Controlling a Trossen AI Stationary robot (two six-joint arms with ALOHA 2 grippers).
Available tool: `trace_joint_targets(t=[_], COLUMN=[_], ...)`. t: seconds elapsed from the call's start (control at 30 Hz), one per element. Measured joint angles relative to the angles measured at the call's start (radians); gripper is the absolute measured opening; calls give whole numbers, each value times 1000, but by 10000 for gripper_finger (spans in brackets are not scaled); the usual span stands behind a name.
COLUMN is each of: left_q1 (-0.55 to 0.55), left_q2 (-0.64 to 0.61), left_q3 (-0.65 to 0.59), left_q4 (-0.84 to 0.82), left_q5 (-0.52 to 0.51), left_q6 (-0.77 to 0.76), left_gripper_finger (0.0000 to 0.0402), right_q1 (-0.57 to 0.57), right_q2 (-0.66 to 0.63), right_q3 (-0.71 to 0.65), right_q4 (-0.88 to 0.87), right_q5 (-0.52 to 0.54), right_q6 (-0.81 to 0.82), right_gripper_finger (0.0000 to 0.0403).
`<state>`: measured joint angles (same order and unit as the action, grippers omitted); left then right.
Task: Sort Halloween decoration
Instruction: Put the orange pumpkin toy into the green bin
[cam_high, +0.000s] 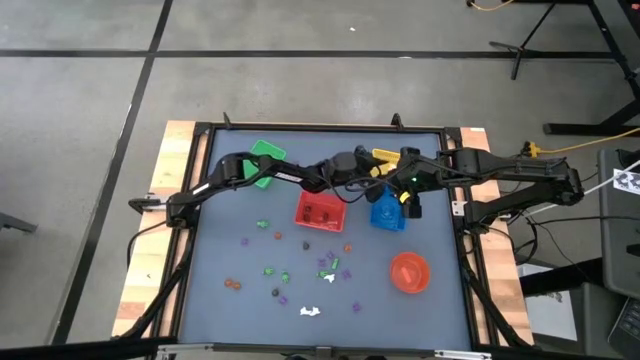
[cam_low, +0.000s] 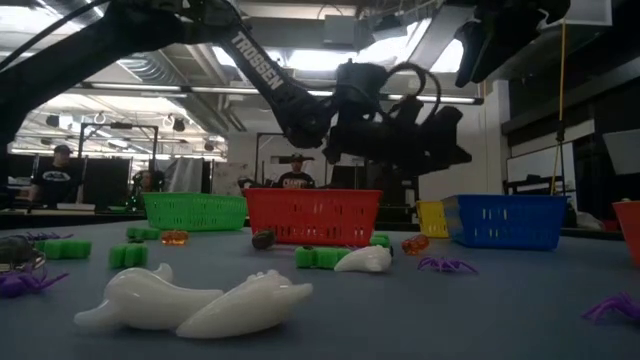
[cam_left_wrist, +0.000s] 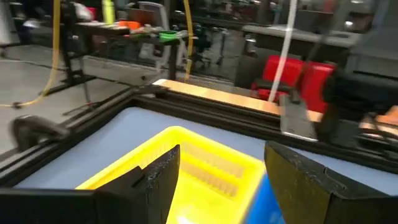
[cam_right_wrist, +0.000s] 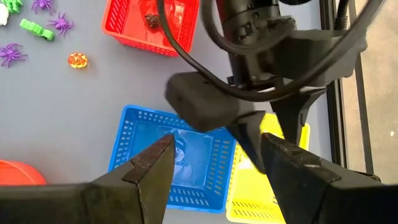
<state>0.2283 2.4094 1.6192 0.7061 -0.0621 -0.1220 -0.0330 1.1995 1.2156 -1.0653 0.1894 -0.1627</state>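
Note:
The Halloween decoration, small trinkets (cam_high: 300, 270), lies scattered on the near half of the blue-grey table: white ghosts (cam_low: 190, 300), purple spiders (cam_right_wrist: 11, 53), green pieces (cam_low: 320, 257), an orange pumpkin (cam_right_wrist: 77, 60). A few dark trinkets lie inside the red basket (cam_high: 321, 211). My left gripper (cam_left_wrist: 224, 155) hangs open and level just above the yellow basket (cam_left_wrist: 186, 168), nothing between its fingers. My right gripper (cam_right_wrist: 216, 146) is open, raised over the blue basket (cam_right_wrist: 180, 155), pointing steeply down and holding nothing.
A green basket (cam_high: 265, 160) stands at the far left, and the yellow basket (cam_high: 388, 158) and blue basket (cam_high: 387, 213) sit close together at the far right. A round red bowl (cam_high: 408, 272) stands near right. The left arm (cam_high: 290, 178) spans the far half of the table.

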Motion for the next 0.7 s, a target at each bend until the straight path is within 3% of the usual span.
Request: trace_joint_targets(t=[0.17, 0.33, 0.7], left_q1=[-17, -26, -59], left_q2=[-40, -111, -321], left_q3=[0, 0, 0], left_q4=[-47, -200, -715], left_q5=[8, 6, 1], left_q6=[10, 97, 220], left_gripper_finger=[218, 218, 218], right_q1=[0, 0, 0], right_q2=[0, 0, 0], right_q3=[0, 0, 0], right_q4=[-1, -3, -5], right_q5=[-1, -9, -26], right_q6=[0, 0, 1], right_gripper_finger=[237, 237, 237])
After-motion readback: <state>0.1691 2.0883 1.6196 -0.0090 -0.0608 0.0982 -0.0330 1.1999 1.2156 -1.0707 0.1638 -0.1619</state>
